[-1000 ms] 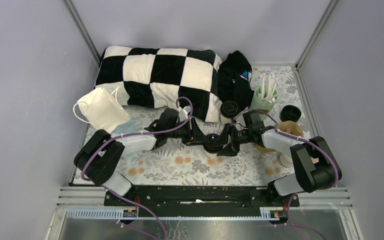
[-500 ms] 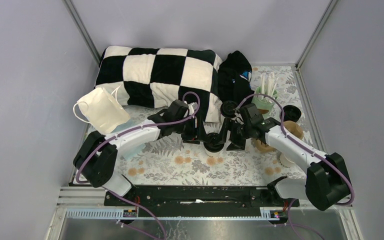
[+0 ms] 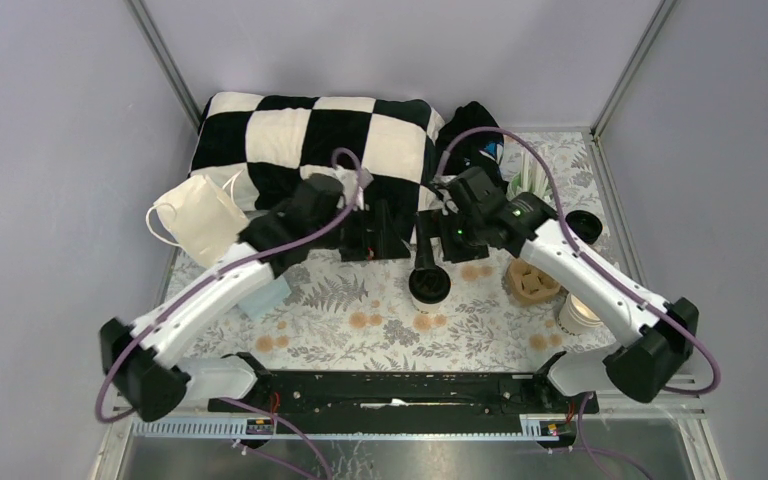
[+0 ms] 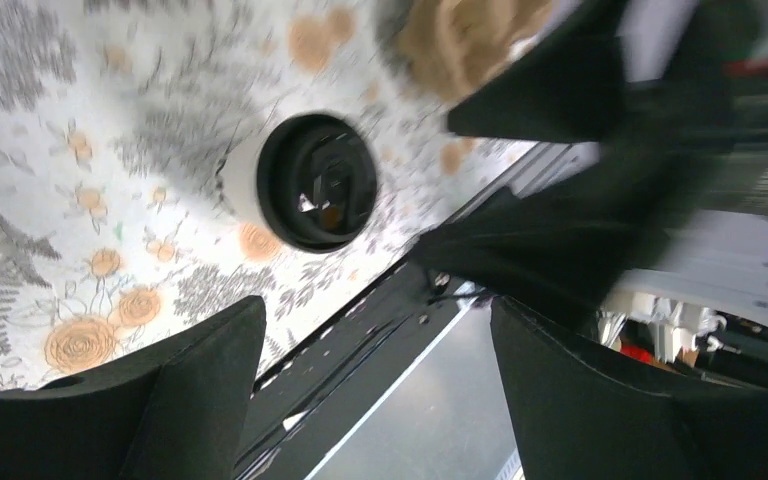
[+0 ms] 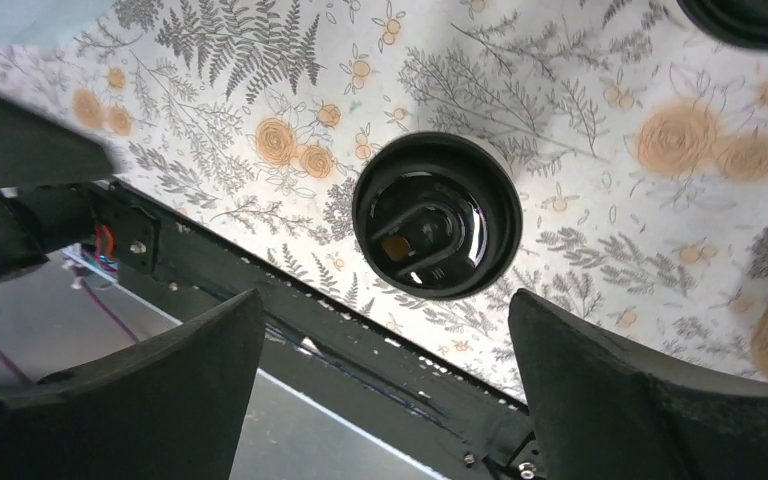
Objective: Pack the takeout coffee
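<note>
A white paper coffee cup with a black lid stands upright on the floral cloth in the middle of the table. It shows from above in the left wrist view and in the right wrist view. My left gripper is open and empty, raised above and behind the cup. My right gripper is open and empty, also raised just behind the cup. A second white cup, without a lid, stands at the near right.
A brown pulp carrier lies right of the lidded cup. A loose black lid lies at the far right. White sticks show behind my right arm. A checkered pillow, a white paper bag with handles and a black cloth lie at the back.
Both grippers were low and close on either side of the lidded cup. They have risen and drawn back toward the pillow, apart from the cup. The cup stays standing in place.
</note>
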{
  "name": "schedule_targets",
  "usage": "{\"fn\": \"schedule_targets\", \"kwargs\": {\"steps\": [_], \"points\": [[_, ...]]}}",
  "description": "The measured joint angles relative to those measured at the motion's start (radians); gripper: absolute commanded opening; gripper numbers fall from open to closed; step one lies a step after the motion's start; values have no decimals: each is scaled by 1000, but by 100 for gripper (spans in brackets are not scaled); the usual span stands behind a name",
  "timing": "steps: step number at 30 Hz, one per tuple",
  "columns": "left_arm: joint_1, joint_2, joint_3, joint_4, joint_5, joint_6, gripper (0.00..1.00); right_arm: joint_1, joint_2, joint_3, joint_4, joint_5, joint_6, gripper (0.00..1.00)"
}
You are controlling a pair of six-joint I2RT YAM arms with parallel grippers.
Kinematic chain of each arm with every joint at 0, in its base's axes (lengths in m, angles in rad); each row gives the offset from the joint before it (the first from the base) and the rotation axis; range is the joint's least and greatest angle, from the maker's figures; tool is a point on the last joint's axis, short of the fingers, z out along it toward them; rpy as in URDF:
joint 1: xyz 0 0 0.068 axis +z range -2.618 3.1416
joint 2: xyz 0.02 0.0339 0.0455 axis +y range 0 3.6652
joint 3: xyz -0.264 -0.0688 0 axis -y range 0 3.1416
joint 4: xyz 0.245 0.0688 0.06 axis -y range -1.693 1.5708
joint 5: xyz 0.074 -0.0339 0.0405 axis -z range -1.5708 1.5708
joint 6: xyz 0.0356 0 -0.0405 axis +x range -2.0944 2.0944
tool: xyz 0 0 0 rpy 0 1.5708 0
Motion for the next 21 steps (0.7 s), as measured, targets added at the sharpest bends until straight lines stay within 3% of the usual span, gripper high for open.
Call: {"fn": "schedule_targets", "kwargs": {"steps": [8, 12, 21], "points": [[23, -230, 114, -38, -122, 9, 96, 127, 198, 136, -114, 161, -93, 100], [23, -248, 172, -97, -199, 18, 99, 164, 260, 150, -152, 211, -119, 97], [23, -241, 417, -343, -519, 37, 99, 212, 314, 193, -175, 242, -131, 86]]}}
